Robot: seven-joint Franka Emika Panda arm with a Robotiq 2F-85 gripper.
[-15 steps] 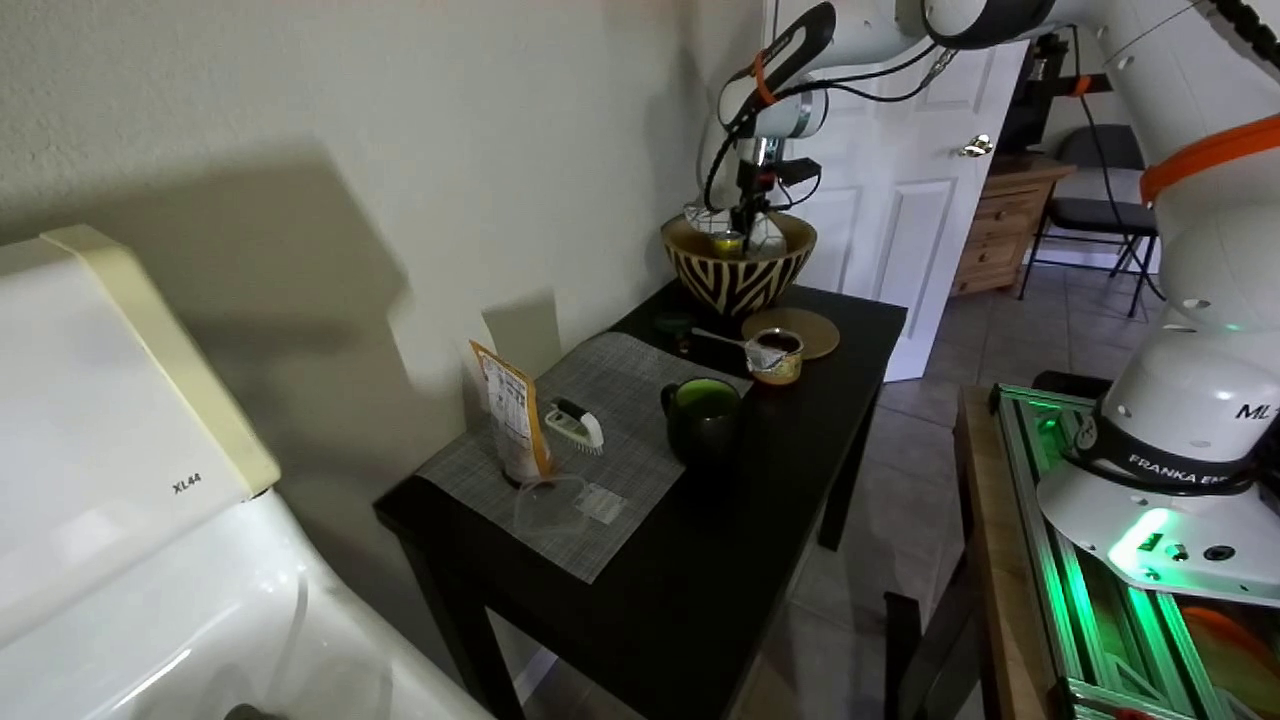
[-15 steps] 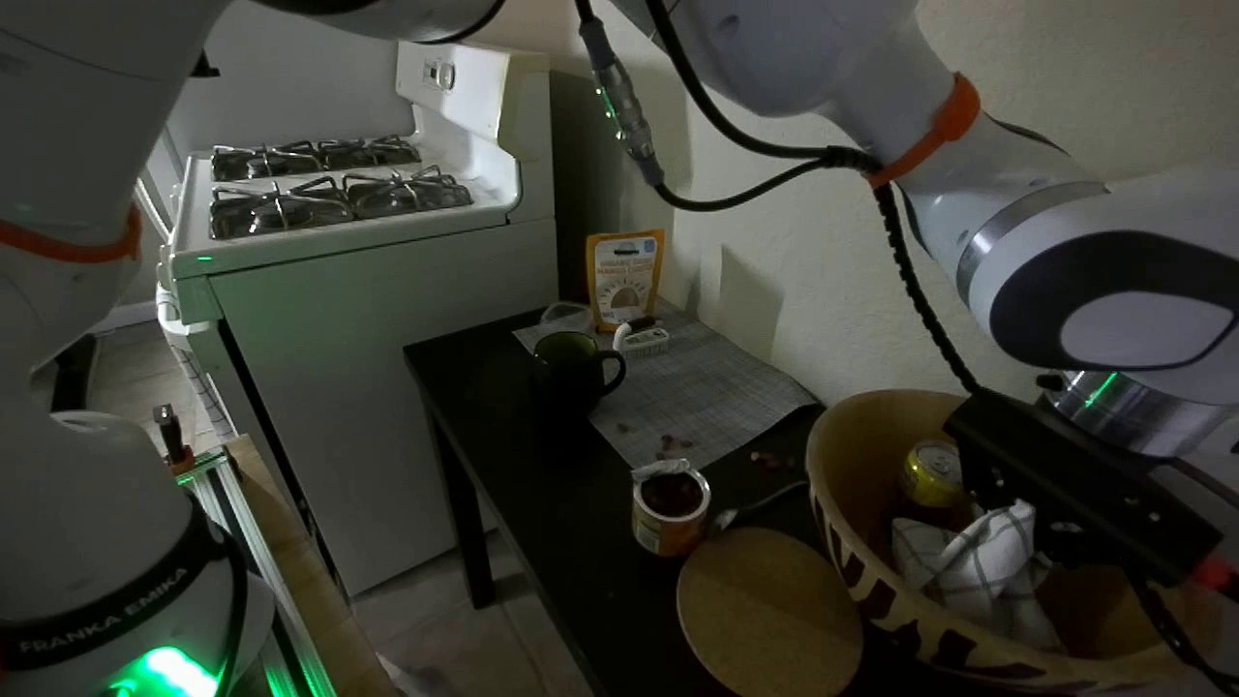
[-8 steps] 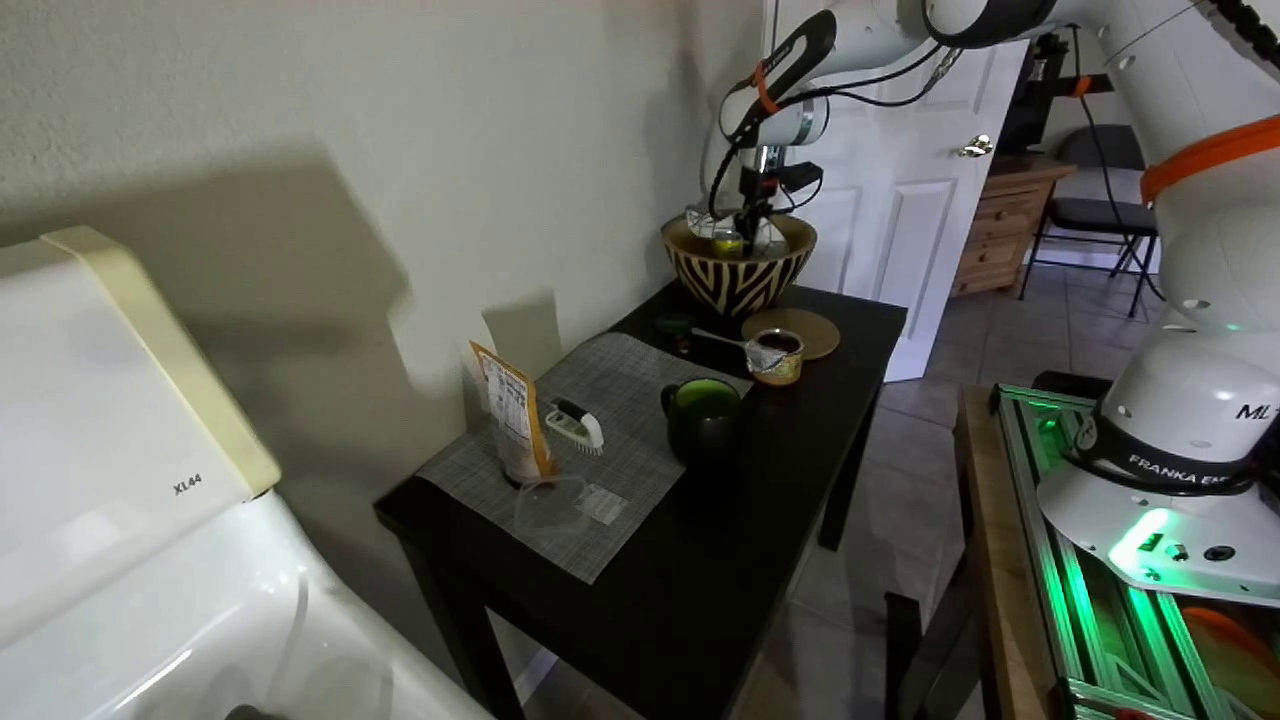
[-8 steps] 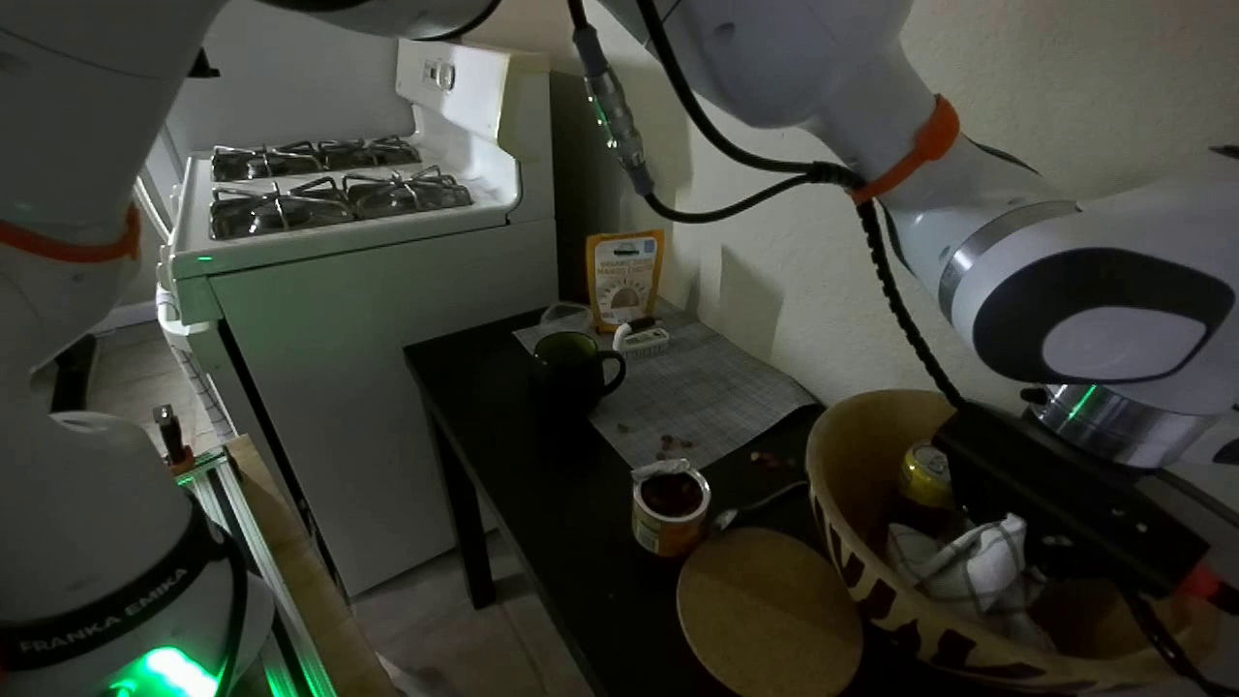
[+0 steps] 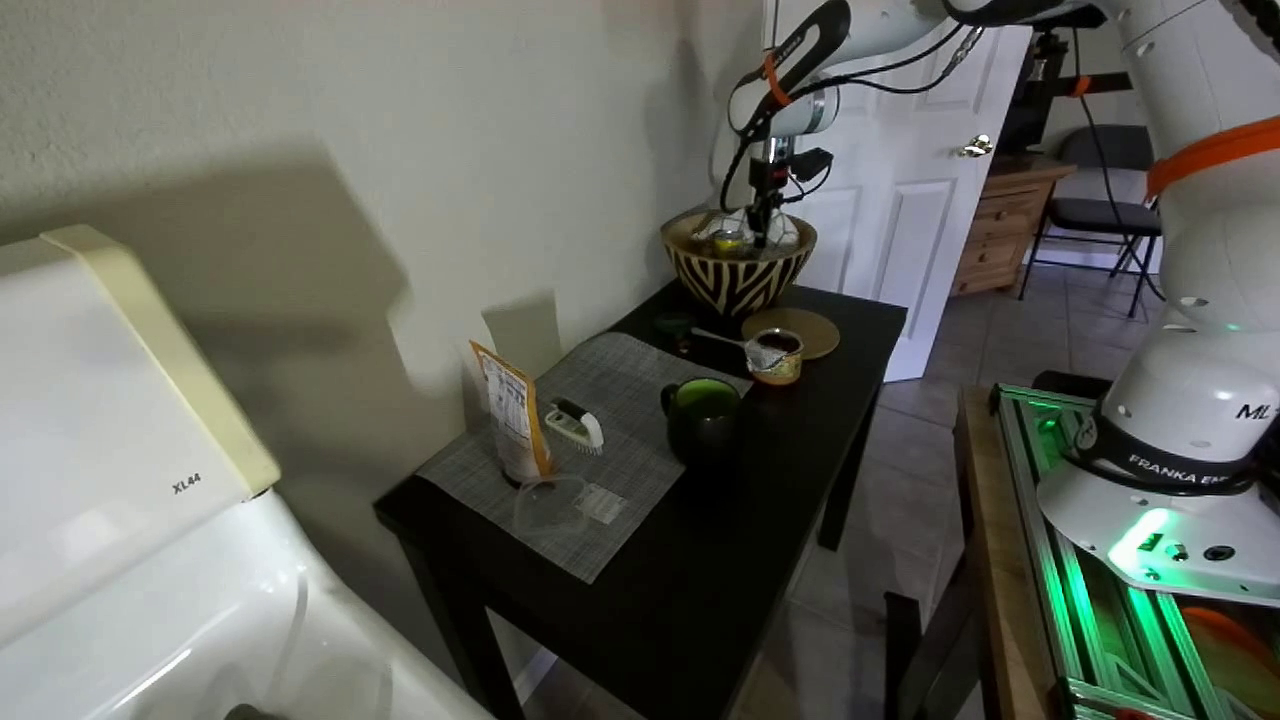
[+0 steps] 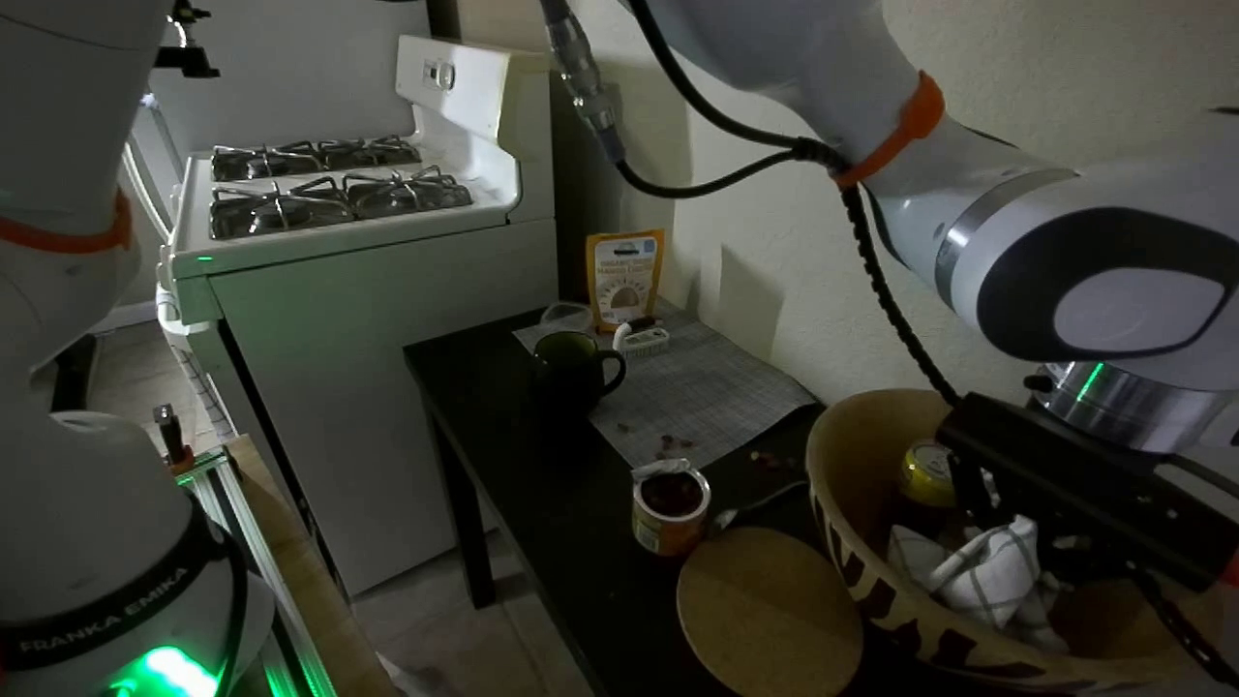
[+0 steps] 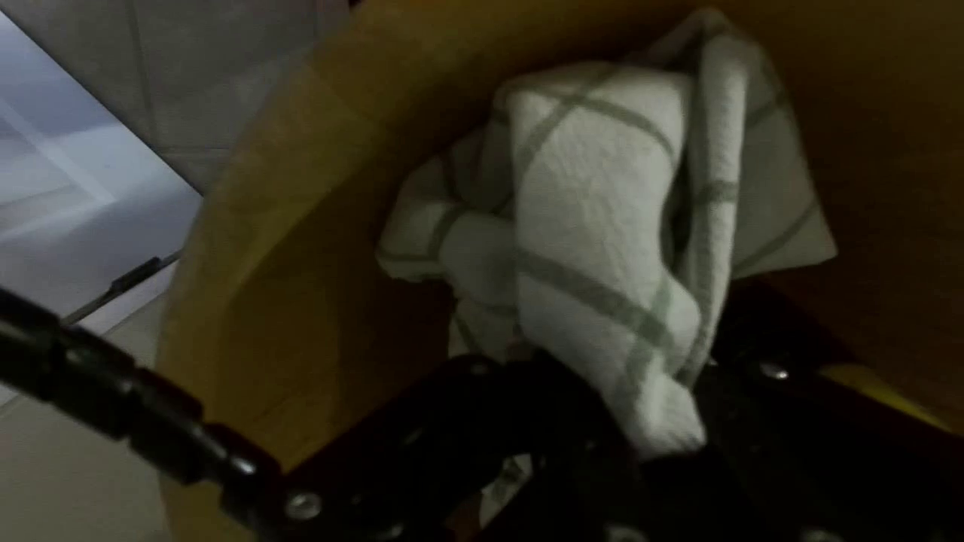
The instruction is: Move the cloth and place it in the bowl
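Observation:
The cloth, white with grey-green stripes, lies bunched inside the bowl in the wrist view [image 7: 602, 196]. It also shows in both exterior views, as the cloth [image 5: 785, 232] and the cloth [image 6: 997, 576]. The large wooden bowl [image 5: 735, 287] with dark zebra stripes stands at the table's far end; its pale inner wall shows elsewhere too [image 6: 857, 460] [image 7: 256, 316]. My gripper [image 5: 762, 240] points down into the bowl. In the wrist view its dark fingers [image 7: 633, 384] are closed on a narrow fold of cloth. The fingertips are dark and partly hidden by the cloth.
A yellow can [image 6: 929, 474] sits in the bowl beside the cloth. On the black table are a round board [image 6: 770, 615], an opened tin [image 6: 670, 508], a spoon [image 6: 765, 503], a dark mug [image 5: 703, 425], a brush [image 5: 575, 428] and a pouch [image 5: 515, 420]. A wall stands behind.
My gripper has shifted slightly toward the robot base and, in the last half second, risen a little. The cloth has moved slightly and bunched up with it, still inside the bowl.

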